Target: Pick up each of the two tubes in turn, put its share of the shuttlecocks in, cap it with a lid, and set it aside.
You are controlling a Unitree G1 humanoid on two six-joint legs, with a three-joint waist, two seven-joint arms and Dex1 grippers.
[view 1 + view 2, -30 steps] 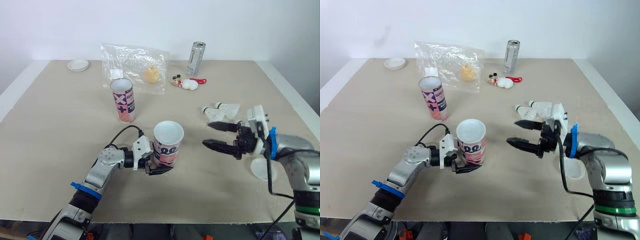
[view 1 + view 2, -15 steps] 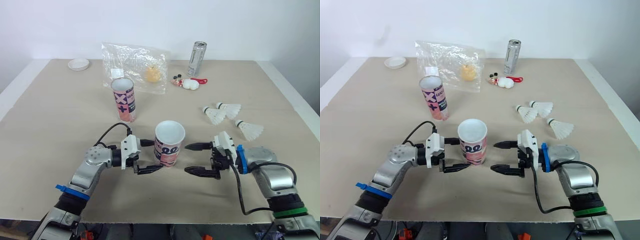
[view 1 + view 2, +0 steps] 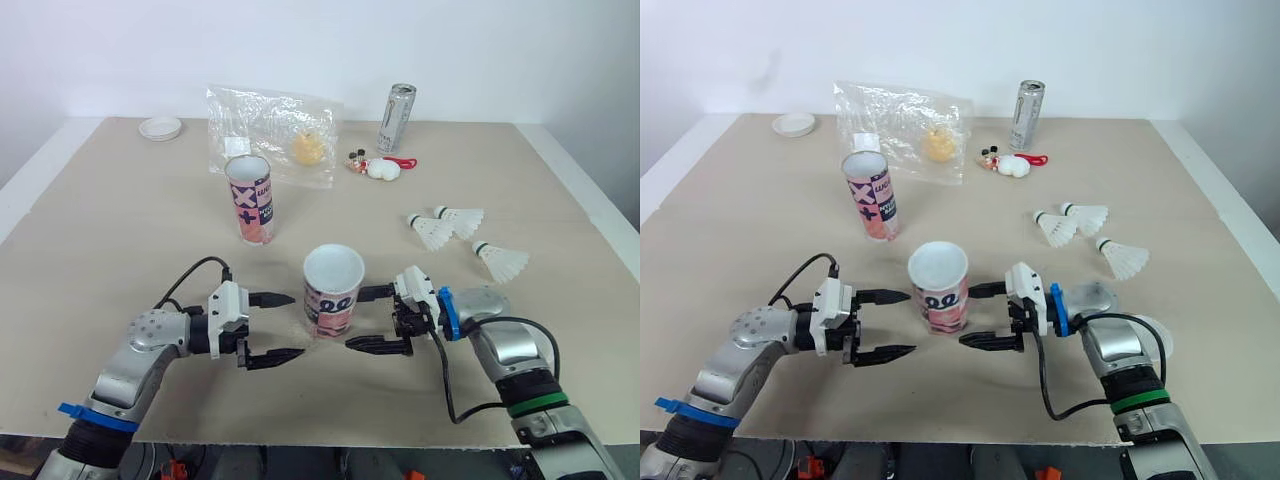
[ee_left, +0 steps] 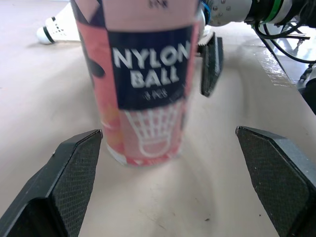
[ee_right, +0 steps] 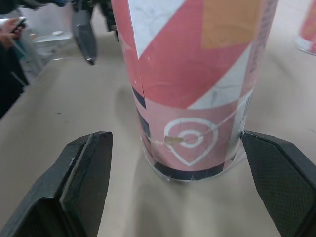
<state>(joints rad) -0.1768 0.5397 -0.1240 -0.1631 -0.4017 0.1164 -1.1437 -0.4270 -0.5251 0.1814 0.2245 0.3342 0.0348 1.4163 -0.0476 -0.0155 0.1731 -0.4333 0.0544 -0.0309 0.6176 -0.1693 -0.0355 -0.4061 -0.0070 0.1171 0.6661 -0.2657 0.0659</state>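
Pink patterned cardboard tube (image 3: 333, 290), open-topped, stands upright mid-table, touched by right gripper's far finger. Left gripper (image 3: 298, 324) at its 9 o'clock: fingers spread, holding nothing. Right gripper (image 3: 354, 318) at its 3 o'clock: likewise spread, empty. White feathered shuttlecocks (image 3: 459, 217) lie at tube's 2 o'clock.

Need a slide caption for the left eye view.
Upright open tube between the open left gripper and open right gripper, neither gripping it.
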